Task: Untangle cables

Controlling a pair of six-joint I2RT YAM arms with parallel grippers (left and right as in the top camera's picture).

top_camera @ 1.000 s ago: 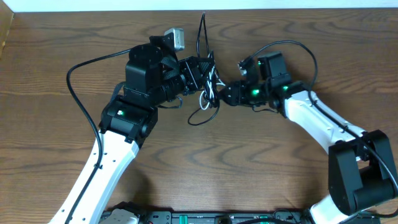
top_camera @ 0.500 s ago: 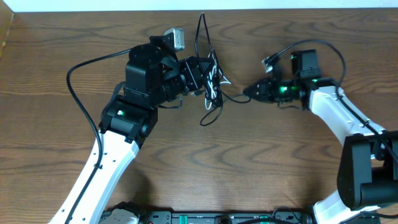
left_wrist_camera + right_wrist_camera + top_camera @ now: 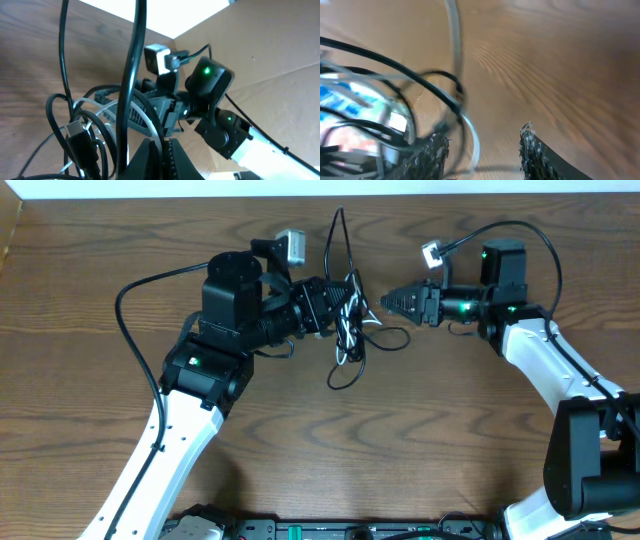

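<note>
My left gripper [image 3: 335,308] was clamped on the cables [image 3: 350,330], the tangle bunched at its fingertips. My right gripper [image 3: 388,302] stood spread and empty just beside the knot. Mid-separation, I judged. Next: pinch one loose strand and draw it away.

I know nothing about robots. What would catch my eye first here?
A knot of black and white cables lies toward the far side of the table, gripped by the left pincer, with loops spilling out of it. The right pincer faces it from the right, open.
</note>
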